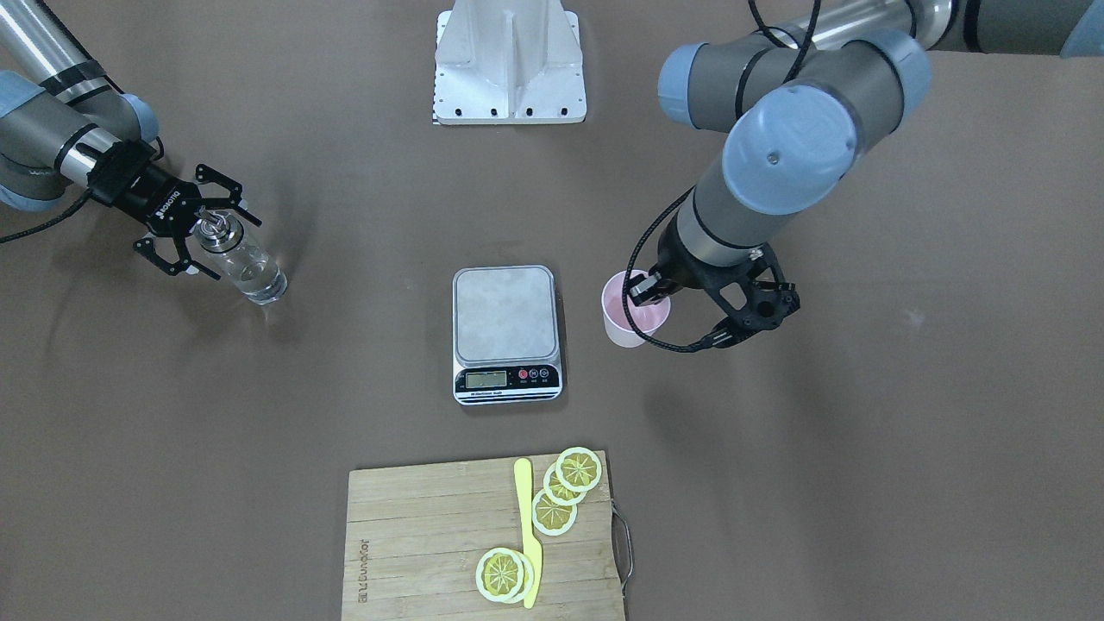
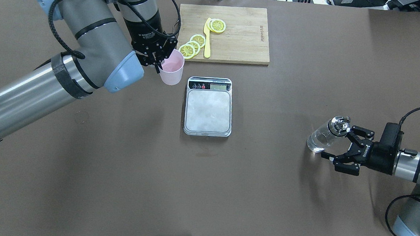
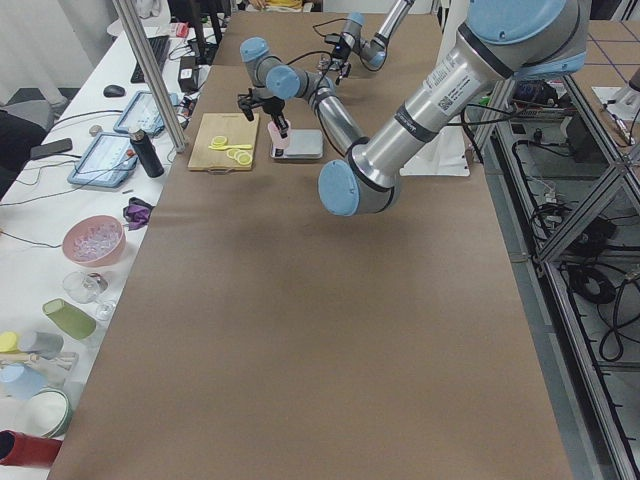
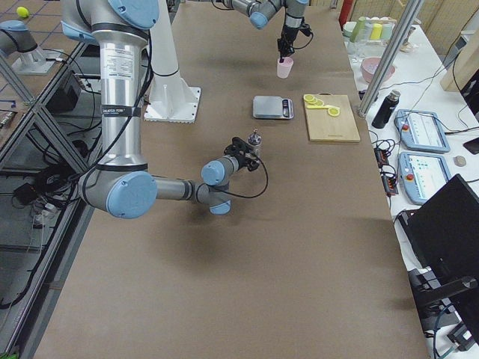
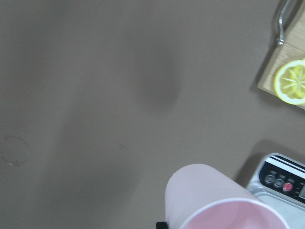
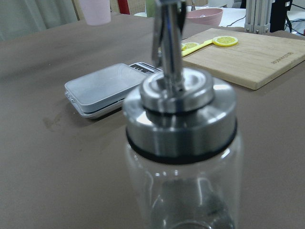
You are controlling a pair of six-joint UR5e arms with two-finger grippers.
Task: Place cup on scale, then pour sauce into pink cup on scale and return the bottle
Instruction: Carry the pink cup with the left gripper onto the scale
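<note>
1. The scale [image 1: 506,323] lies flat mid-table, its platform bare and its display strip at the end away from the robot.
2. The left gripper [image 1: 649,291] reaches down just beside the scale, on the robot's left of it. Its fingers are pinched on the rim of the cup [image 1: 628,321], one finger inside and one outside.
3. The cup is upright beside the scale's display-end corner, clear of the platform. Its base is held clear of the table.
4. The bottle [image 1: 250,267] stands upright on the table well apart from the scale, on the robot's right of it.
5. The right gripper [image 2: 337,142] is level with the bottle's metal cap on the side away from the scale. Its jaws are spread wide either side of the cap and grip nothing.
6. Past the scale's display end lies a board [image 2: 238,41] with lemon slices [image 2: 194,45] and a yellow knife [image 2: 207,39].
</note>
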